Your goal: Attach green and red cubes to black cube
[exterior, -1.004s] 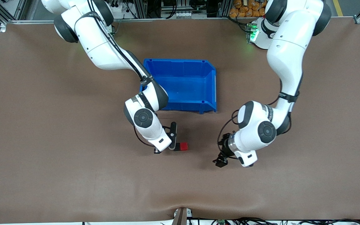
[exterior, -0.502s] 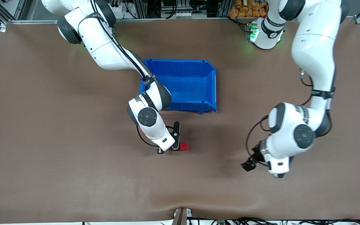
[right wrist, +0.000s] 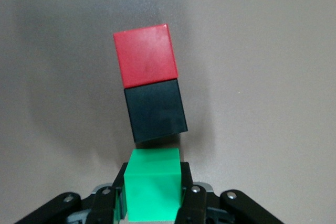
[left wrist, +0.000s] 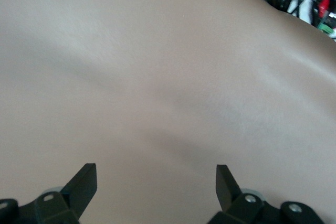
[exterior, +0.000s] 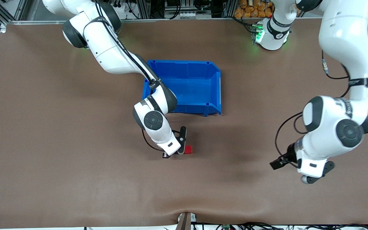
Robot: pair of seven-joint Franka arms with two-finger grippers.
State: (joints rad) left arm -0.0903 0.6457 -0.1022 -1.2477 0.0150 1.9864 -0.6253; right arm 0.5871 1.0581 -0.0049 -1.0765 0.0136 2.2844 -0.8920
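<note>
- The red cube (right wrist: 145,55) and the black cube (right wrist: 156,109) lie on the worktop (exterior: 59,166), touching face to face in a row, near its middle and closer to the front camera than the bin.
- The green cube (right wrist: 155,190) is gripped between the fingers of the right tool (right wrist: 154,199), just beside the black cube's free face; whether the two touch cannot be told.
- In the front view only the red cube (exterior: 188,149) shows; the black and green cubes are hidden under the right arm's wrist and tool (exterior: 180,150).
- The blue bin (exterior: 214,83) stands upright toward the edge where the bases stand, and the part of its floor that shows is bare; one corner is covered by the right arm.
- The right arm reaches from its base past that corner of the bin, wrist bent down, tool low at the worktop.
- The left arm is bent at the elbow, and its tool (left wrist: 156,182) hangs over bare worktop toward the left arm's end, fingers spread wide with nothing between them.
- In the left wrist view only the fingertips (left wrist: 84,182) show, the rest cut off at the picture's edge.
</note>
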